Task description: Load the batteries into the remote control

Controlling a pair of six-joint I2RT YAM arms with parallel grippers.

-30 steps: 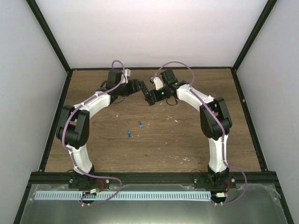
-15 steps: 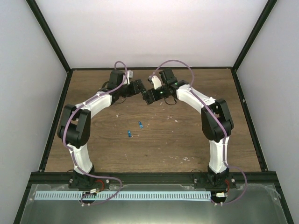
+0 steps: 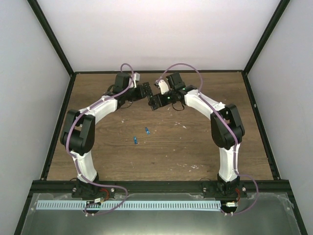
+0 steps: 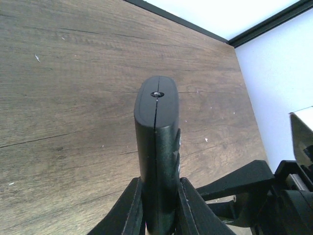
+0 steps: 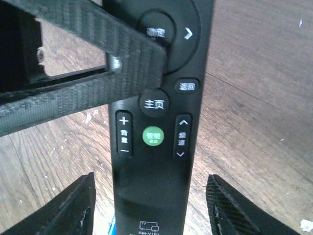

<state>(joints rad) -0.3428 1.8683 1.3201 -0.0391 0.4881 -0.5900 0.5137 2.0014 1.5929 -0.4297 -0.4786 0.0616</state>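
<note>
- The left arm (image 3: 80, 132) is seen arching from its base at the near edge of the wooden table (image 3: 210, 147) toward the far middle, with a purple cable (image 3: 73, 128) run along it.
- The left gripper (image 4: 159, 213) is clamped on the remote control (image 4: 156, 127) — its two black fingers (image 4: 128, 210) are pressed against the remote's front and back.
- In the left wrist view the remote control is seen end-on, held above the wood and pointed away from the camera; a seam and a small round hole are shown on its rounded end.
- In the top view the remote control is found over the far middle of the table, between the two gripper heads, though little of it can be made out there.
- The batteries (image 3: 135, 140) are laid on the table nearer the arm bases, well apart from the remote control; the right-hand battery (image 3: 146, 130) is set near the other and a little farther back.
- In the right wrist view the remote's button face is shown, with a green round button (image 5: 153, 135) between two rocker keys, and a ribbed black bar of the left gripper is laid across its upper left.
- The right gripper (image 5: 150, 186) is held with its jaws apart — a finger is stood on either side of the remote control, bare wood is seen in both gaps, and nothing is gripped.
- The right arm (image 3: 227, 132) is arched in mirror image from its own base.
</note>
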